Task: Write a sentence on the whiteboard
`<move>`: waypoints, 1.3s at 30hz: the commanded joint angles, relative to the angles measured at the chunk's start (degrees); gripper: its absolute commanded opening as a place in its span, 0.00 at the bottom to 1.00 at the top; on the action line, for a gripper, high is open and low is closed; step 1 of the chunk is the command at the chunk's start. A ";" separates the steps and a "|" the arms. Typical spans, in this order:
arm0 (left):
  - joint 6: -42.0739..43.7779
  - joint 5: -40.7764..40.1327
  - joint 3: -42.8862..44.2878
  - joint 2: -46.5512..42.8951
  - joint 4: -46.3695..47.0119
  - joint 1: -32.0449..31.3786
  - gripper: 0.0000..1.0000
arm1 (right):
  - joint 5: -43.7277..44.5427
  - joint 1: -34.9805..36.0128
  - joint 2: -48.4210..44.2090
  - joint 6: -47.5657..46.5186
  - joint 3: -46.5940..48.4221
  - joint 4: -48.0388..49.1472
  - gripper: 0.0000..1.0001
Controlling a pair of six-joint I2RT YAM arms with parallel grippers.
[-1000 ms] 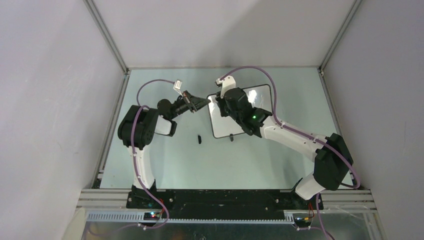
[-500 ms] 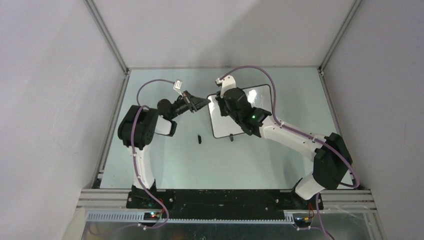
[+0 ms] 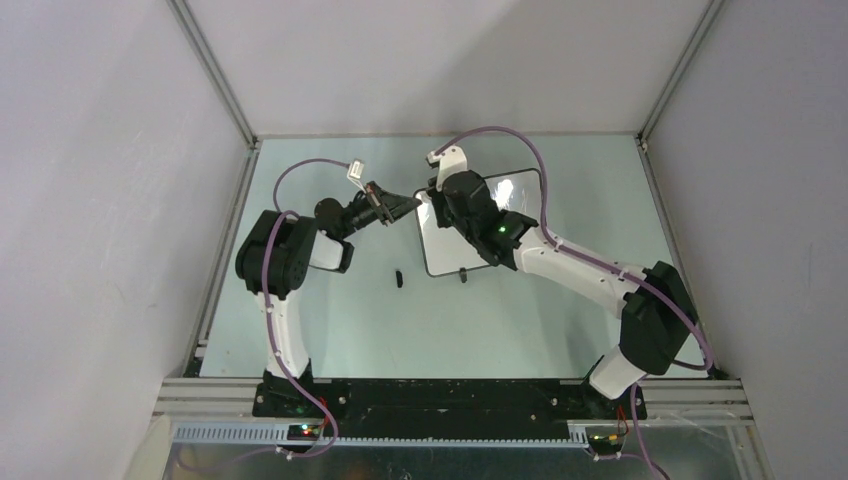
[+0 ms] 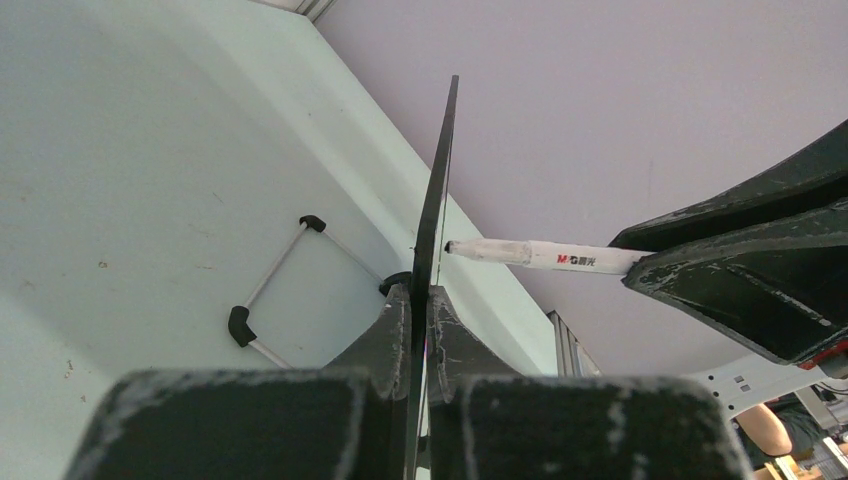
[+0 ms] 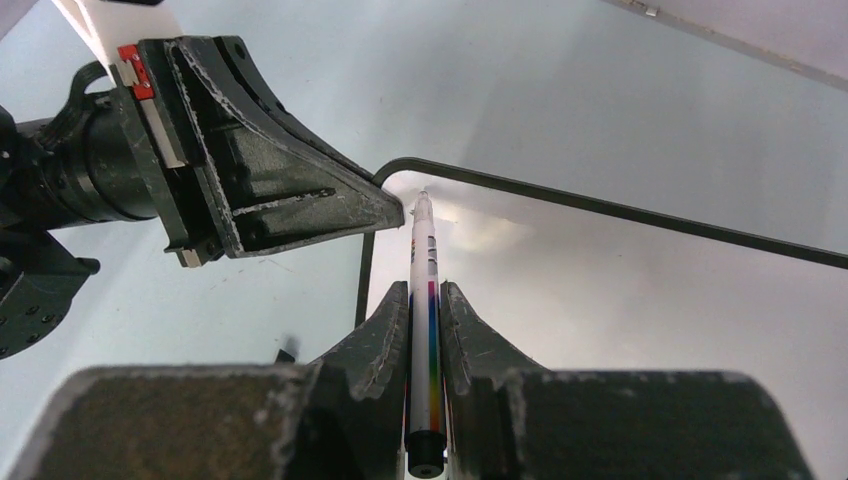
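Observation:
The whiteboard (image 3: 525, 190) lies at mid table, white with a thin black frame. My left gripper (image 3: 408, 204) is shut on its left edge; in the left wrist view the board (image 4: 438, 180) is edge-on between my left gripper's (image 4: 420, 295) fingers. My right gripper (image 3: 440, 205) is shut on a white marker (image 5: 424, 290) with a rainbow stripe. The marker's tip (image 5: 423, 198) is at the board's far left corner (image 5: 600, 300), by the left gripper (image 5: 300, 205). The marker (image 4: 540, 256) points at the board face. No sentence shows on the board's visible surface.
A small black piece (image 3: 398, 278) lies on the pale green table in front of the board's left edge, and a black foot (image 3: 463, 275) at its near edge. A thin bar with black ends (image 4: 270, 290) shows behind the board. Grey walls enclose the table.
My right wrist has shifted slightly toward the far left corner of the board with the marker. The left arm and the board have not moved.

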 commanded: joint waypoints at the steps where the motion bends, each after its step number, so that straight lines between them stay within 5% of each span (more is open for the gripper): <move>1: 0.08 0.51 1.15 -0.71 2.37 -0.24 0.00 | 1.09 0.28 0.90 -1.00 2.79 0.95 0.00; 39: 0.48 0.54 0.81 -1.28 2.37 -0.24 0.00 | 4.83 0.78 0.54 0.13 2.06 -5.91 0.00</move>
